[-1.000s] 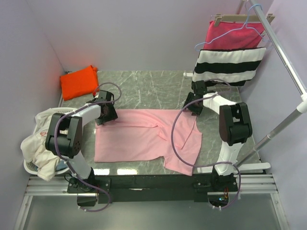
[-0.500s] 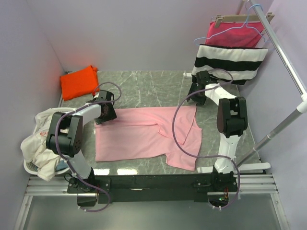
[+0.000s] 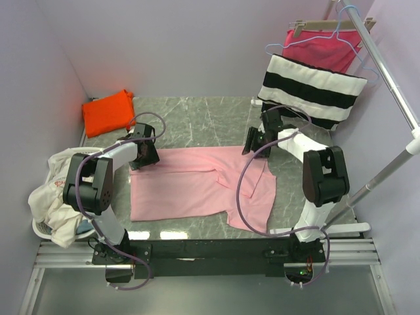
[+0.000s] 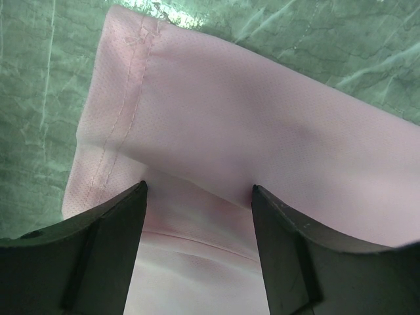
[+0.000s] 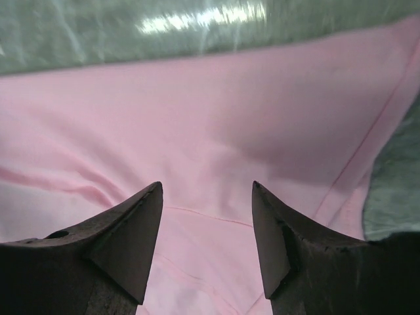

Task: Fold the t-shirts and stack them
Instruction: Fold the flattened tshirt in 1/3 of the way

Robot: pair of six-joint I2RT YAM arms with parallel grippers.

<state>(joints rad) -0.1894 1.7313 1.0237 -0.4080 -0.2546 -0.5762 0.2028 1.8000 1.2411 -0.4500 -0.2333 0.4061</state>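
The light pink t-shirt (image 3: 197,187) lies spread flat on the marble table, its right side folded into a flap. The orange t-shirt (image 3: 108,111) lies folded at the back left corner. My left gripper (image 3: 142,157) is open at the pink shirt's far left corner. In the left wrist view, the left gripper (image 4: 199,188) straddles a hemmed fold of pink cloth (image 4: 262,118). My right gripper (image 3: 252,144) is open over the shirt's far right edge. In the right wrist view, the right gripper (image 5: 207,186) has pink cloth (image 5: 216,118) under and between the fingers.
A laundry basket (image 3: 41,226) with white clothes sits at the near left edge. A black-and-white striped cloth (image 3: 312,85) and a magenta cloth on a hanger (image 3: 321,46) hang from a metal rail (image 3: 387,72) at the back right. Lilac walls close in the table.
My right gripper went back towards the striped cloth, then came left onto the pink shirt's far edge. The striped cloth swung and tilted. The left gripper stayed put.
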